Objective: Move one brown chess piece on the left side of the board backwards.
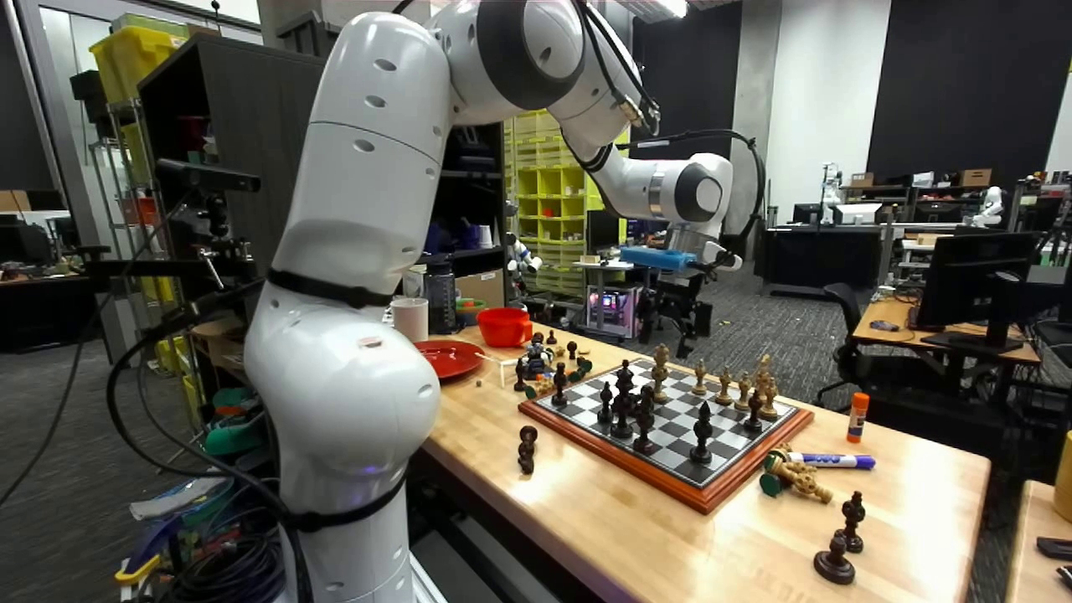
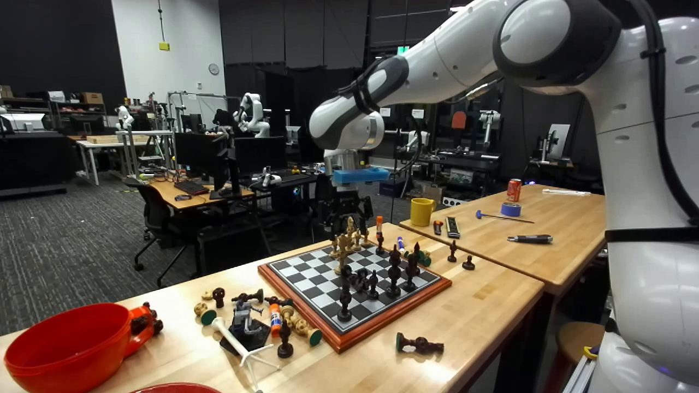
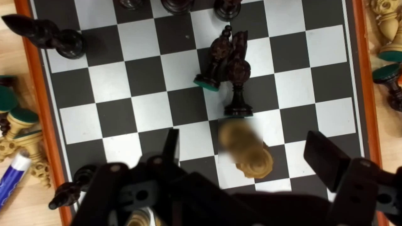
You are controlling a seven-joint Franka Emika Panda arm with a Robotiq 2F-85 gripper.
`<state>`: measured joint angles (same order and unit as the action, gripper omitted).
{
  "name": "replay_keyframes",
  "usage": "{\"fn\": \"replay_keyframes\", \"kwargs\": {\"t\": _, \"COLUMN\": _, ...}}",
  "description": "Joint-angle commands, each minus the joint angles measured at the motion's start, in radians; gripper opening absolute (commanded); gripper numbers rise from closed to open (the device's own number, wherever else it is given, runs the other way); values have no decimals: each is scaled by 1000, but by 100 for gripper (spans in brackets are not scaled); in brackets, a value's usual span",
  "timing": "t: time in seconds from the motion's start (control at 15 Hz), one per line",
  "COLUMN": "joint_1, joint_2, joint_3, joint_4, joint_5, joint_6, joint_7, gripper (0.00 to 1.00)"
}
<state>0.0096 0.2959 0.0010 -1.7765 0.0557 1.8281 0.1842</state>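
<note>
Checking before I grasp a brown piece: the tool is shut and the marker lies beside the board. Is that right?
Not quite: the tool isn't shut; the wrist view shows it open. The marker does lie beside the board.

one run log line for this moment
pincer: open, holding nothing | position: above board | tan piece: shows between jaws in wrist view, ungripped | two dark pieces: tipped on board

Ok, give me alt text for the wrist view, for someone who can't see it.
An open hand above a chessboard, its gap framing a partly blurred light-brown chess piece. Higher in the picture, two dark-brown chess pieces lie on their sides close together; at the left edge, a blue-violet marker lies beside the chessboard.
</note>
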Motion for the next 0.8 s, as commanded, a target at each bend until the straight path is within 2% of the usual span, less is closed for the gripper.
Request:
{"fn": "replay_keyframes", "kwargs": {"t": 0.0, "joint_1": 12, "joint_2": 9, "joint_3": -3, "joint_4": -1, "joint_5": -19, "joint_6": 22, "joint_7": -3, "gripper": 74}}
{"fn": "replay_keyframes", "kwargs": {"t": 0.13, "joint_1": 13, "joint_2": 13, "joint_3": -3, "joint_4": 0, "joint_5": -21, "joint_6": 28, "joint_7": -7, "gripper": 62}}
{"fn": "replay_keyframes", "kwargs": {"t": 0.6, "joint_1": 21, "joint_2": 10, "joint_3": 3, "joint_4": -14, "joint_5": -35, "joint_6": 27, "joint_7": -26, "gripper": 7}}
{"fn": "replay_keyframes", "kwargs": {"t": 0.73, "joint_1": 27, "joint_2": 3, "joint_3": 5, "joint_4": -18, "joint_5": -49, "joint_6": 26, "joint_7": -32, "gripper": 8}}
